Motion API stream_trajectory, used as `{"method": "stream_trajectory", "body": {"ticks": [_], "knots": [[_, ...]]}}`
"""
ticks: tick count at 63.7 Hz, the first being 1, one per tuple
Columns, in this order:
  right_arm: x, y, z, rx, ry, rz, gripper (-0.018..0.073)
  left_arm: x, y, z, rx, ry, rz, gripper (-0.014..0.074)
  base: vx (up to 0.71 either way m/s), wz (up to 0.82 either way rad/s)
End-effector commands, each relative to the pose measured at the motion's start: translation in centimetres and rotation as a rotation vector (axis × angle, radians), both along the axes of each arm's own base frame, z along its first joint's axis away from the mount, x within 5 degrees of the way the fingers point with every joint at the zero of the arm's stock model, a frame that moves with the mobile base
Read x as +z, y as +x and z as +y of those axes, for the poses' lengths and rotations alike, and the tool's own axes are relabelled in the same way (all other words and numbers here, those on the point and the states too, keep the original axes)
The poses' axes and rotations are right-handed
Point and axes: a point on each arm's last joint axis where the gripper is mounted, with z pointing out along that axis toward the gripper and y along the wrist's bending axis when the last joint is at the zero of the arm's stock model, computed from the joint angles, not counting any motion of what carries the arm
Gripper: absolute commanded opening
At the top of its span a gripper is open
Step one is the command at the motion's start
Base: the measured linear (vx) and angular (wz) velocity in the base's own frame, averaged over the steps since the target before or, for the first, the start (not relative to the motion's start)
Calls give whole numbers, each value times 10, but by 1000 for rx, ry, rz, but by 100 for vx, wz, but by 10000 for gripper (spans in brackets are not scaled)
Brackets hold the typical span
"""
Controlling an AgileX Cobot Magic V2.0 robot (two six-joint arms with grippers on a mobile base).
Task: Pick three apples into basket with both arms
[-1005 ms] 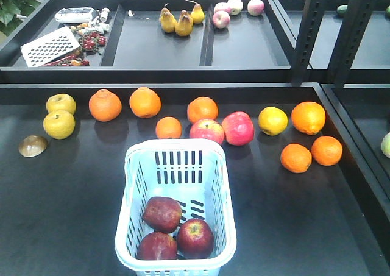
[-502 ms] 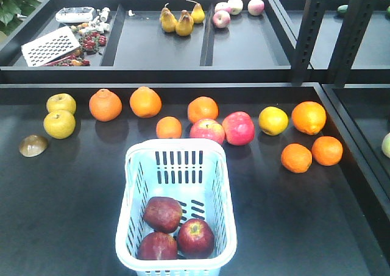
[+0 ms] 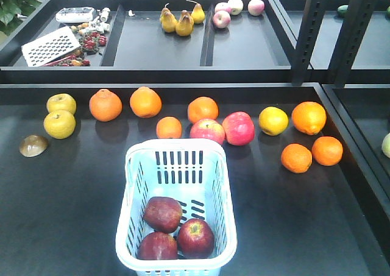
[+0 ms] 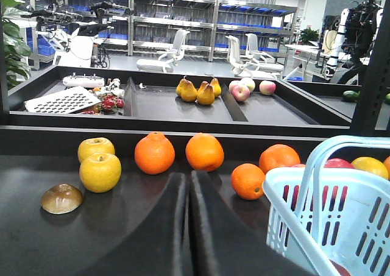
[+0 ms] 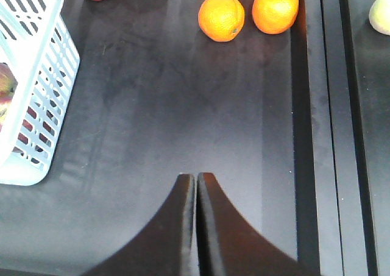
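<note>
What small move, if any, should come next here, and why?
Probably none beyond holding both arms back: three dark-red apples already lie in the basket, and the left tool and right tool are shut, empty and clear of it.

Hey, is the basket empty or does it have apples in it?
Not empty. The basket holds three dark-red apples, clustered at its near end in the front view.
</note>
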Motion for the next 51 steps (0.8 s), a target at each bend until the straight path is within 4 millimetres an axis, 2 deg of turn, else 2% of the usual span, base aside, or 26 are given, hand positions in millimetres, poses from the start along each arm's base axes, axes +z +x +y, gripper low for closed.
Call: {"method": "stream_trajectory", "body": {"ticks": [1,37,51], "knots": [[10,4,-1,1,-3,-73,-8,5,-1,-1,-7,-18,-86,-6,0,0],[11,3,-1,1,-3,-75,-8,5,-1,0,-7,-17,-80,-6,0,0],[20,-13,-2,0,4,-186,-8,5,-1,0,-7,-17,-80,-6,0,0]]}}
